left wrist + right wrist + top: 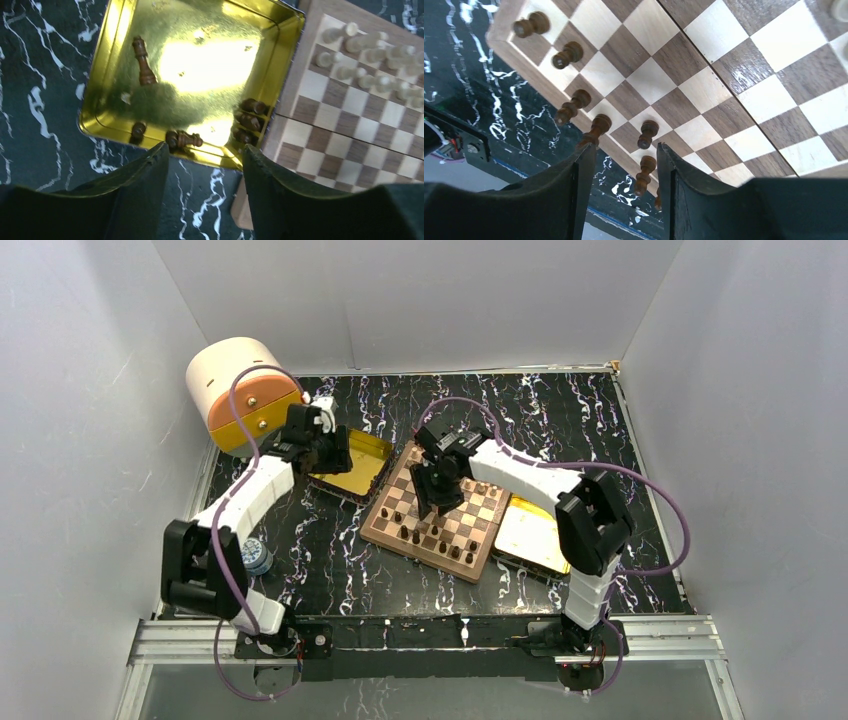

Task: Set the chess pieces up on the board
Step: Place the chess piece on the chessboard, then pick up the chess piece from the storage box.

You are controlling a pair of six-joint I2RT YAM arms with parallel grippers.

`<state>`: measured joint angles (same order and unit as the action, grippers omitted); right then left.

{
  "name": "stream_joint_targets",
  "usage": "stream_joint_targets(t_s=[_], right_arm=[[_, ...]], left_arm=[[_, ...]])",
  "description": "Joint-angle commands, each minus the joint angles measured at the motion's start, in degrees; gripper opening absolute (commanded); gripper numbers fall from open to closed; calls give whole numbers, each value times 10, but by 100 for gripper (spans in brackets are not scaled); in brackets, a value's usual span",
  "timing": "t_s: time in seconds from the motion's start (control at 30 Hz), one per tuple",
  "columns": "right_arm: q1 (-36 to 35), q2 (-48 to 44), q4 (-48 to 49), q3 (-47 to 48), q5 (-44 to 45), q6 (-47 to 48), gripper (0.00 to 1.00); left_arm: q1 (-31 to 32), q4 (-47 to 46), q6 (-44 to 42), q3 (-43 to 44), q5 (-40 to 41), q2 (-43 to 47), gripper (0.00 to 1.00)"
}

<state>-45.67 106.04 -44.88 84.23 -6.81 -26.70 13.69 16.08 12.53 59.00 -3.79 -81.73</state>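
The board (478, 508) lies in the middle of the table. Dark chess pieces (436, 532) stand along its near rows. My right gripper (438, 502) hovers over the board's middle, open and empty. In the right wrist view its fingers (624, 152) frame a standing dark piece (644, 175) at the board's edge, without touching it. My left gripper (335, 455) is open and empty at the left gold tray (368, 468). In the left wrist view the gripper (205, 155) sits just short of the tray's rim (95, 90), where several dark pieces (250, 120) lie. Light pieces (370, 60) stand on the board (350, 115).
A second gold tray (530, 532) lies right of the board. A white and orange cylinder (240, 390) stands at the back left. A small blue-capped object (257, 555) sits by the left arm. White walls enclose the table.
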Motion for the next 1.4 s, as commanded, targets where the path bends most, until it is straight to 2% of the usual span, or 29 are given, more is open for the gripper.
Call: stream_joint_targets(t_s=[0.0, 0.17, 0.4, 0.63, 0.93, 1.17, 1.37], right_arm=[[0, -84, 15, 22, 19, 16, 57], [1, -142, 58, -15, 26, 26, 61], [1, -213, 130, -72, 31, 21, 65], [2, -258, 160, -106, 54, 23, 66], [2, -272, 162, -109, 65, 27, 67], [3, -274, 164, -110, 65, 23, 67], [3, -288, 183, -126, 56, -3, 67]], left_arm=[[2, 59, -15, 80, 58, -75, 48], [2, 89, -19, 166, 133, -166, 42], [1, 104, -24, 216, 178, -240, 42], [0, 100, -33, 220, 170, -282, 40], [-3, 95, -34, 215, 161, -310, 36], [-3, 96, -40, 217, 136, -312, 24], [-3, 106, -45, 237, 80, -270, 15]])
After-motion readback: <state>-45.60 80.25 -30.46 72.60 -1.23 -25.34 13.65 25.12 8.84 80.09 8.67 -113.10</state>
